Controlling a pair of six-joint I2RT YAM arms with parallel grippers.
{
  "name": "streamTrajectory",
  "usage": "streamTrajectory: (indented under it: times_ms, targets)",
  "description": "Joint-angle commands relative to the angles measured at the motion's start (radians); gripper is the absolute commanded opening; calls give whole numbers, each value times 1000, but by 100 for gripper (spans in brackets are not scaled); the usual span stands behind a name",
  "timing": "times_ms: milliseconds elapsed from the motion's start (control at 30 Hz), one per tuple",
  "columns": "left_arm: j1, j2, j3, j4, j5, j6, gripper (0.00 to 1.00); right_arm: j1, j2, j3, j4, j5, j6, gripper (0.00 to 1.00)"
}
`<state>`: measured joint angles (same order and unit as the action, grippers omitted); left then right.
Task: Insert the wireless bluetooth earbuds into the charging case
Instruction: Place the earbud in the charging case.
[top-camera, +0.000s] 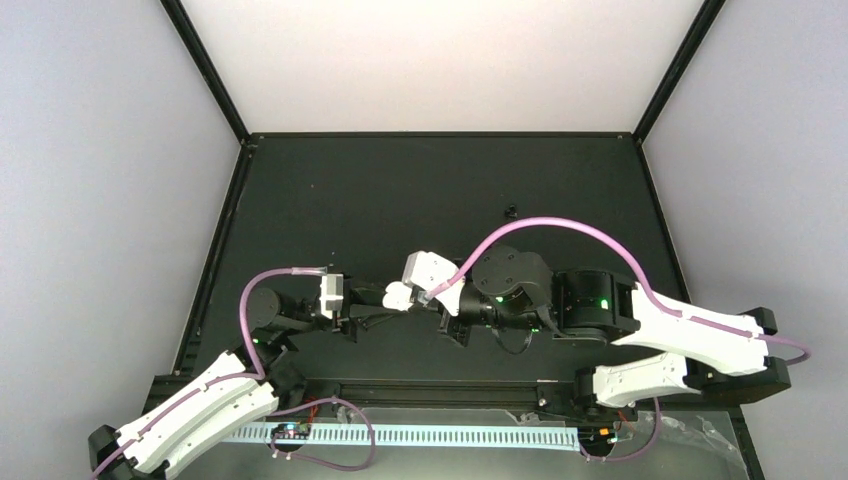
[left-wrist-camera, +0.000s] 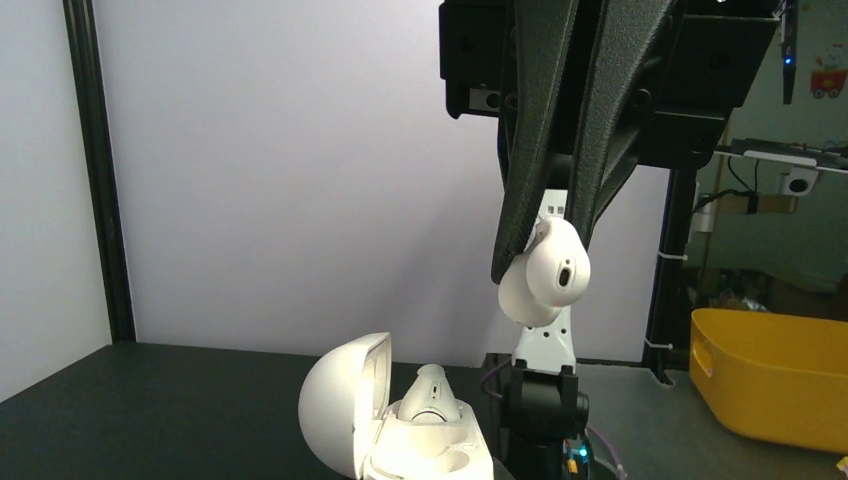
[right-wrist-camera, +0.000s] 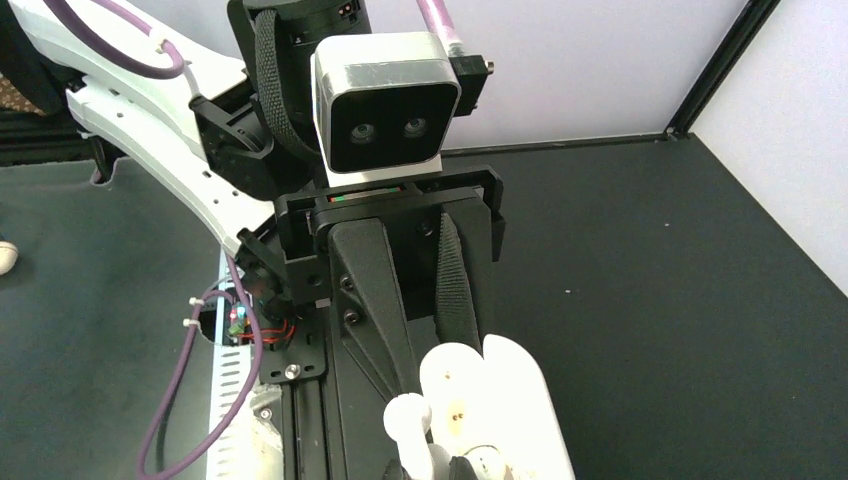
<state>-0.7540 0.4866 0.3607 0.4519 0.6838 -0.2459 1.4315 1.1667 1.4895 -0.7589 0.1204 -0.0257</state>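
The left wrist view puts the case (left-wrist-camera: 400, 452) closest. It lies open at the bottom edge with its domed lid (left-wrist-camera: 340, 410) tipped up on one side. A second earbud (left-wrist-camera: 430, 395) already sits in one socket, and the socket beside it is bare. This view does not show the fingers that hold the case.

The right wrist view shows them. The left gripper (right-wrist-camera: 442, 340) is clenched on the case, with one black finger on either side of the white shell. At the bottom edge of that view, in front of the case, is the stem of the earbud (right-wrist-camera: 408, 420). The right arm's own fingers hardly show there.

Back in the left wrist view, the right gripper (left-wrist-camera: 548, 238) hangs down from the top of the frame. Its jaws are pinched on the earbud, which bulges out below the tips. The earbud is above the case and a little to one side, well clear of the bare socket.

From above, the two grippers meet tip to tip over the middle of the black table (top-camera: 400, 190). The case shows only as a white blob between them, and the earbud cannot be made out. Farther across the table lies a small black bit (top-camera: 511, 211). Only the left wrist view reaches the spot beyond the table where a yellow bin (left-wrist-camera: 770, 380) stands.
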Motion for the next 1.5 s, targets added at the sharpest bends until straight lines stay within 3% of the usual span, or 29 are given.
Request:
streamTrajectory:
  times_ms: [0, 800, 1200, 1467]
  targets:
    - [-5, 5, 41, -13, 34, 40, 2, 7, 18, 34, -32, -10, -16, 1]
    - [-16, -8, 38, -42, 65, 74, 2, 7, 99, 90, -119, 25, -4, 1]
    - [-27, 6, 41, -65, 57, 93, 2, 7, 158, 238, -351, 50, -51, 1]
    - [-40, 26, 47, -90, 45, 116, 2, 7, 171, 246, -379, 44, -33, 1]
